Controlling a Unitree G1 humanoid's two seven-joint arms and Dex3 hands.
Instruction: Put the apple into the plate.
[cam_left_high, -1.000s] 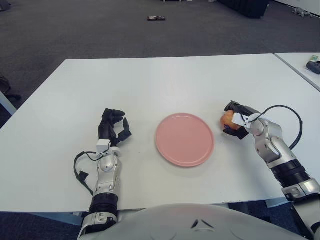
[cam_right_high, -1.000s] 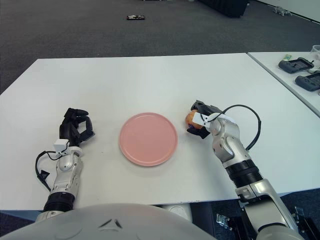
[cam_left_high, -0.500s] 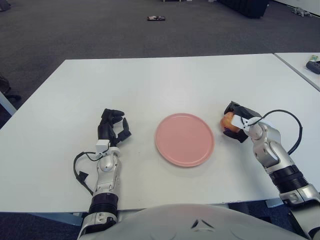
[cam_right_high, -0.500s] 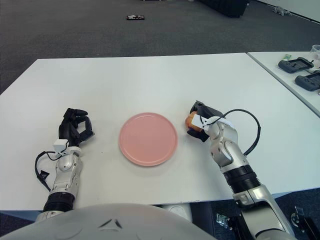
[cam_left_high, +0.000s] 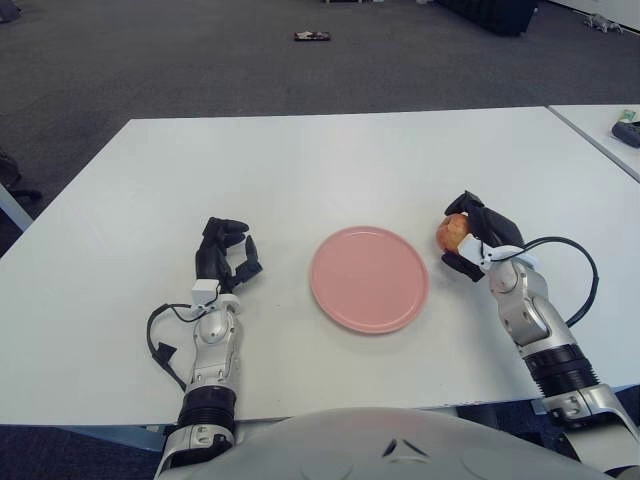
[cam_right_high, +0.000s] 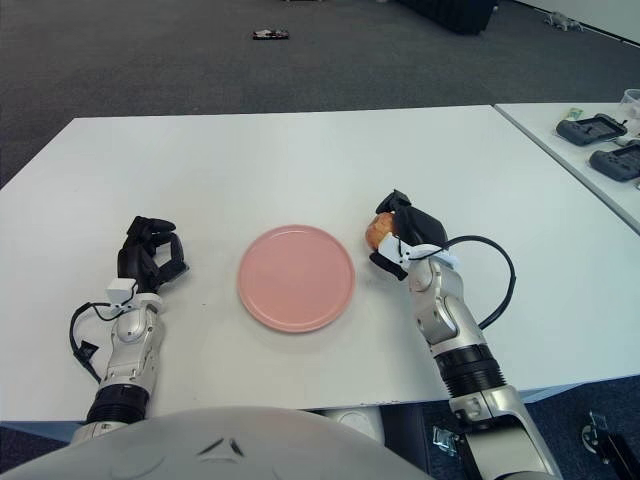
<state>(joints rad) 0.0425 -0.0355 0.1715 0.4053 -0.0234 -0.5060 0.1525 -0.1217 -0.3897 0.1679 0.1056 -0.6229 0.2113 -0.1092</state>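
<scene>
Left eye view shows the apple (cam_left_high: 453, 230) gripped in the black fingers (cam_left_high: 484, 221) of the right hand (cam_left_high: 474, 236), just to the right of the pink plate (cam_left_high: 369, 279) and not over it. On the white table (cam_left_high: 300, 170), the left hand (cam_left_high: 225, 258) shows left of the plate, fingers curled, holding nothing.

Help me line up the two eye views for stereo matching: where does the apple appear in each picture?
Left eye view: the apple shows right of centre, held in the right robot hand, just right of the pink plate.
Right eye view: the apple sits nearer the middle, again just right of the plate.
Shared landmark: the pink plate.
</scene>
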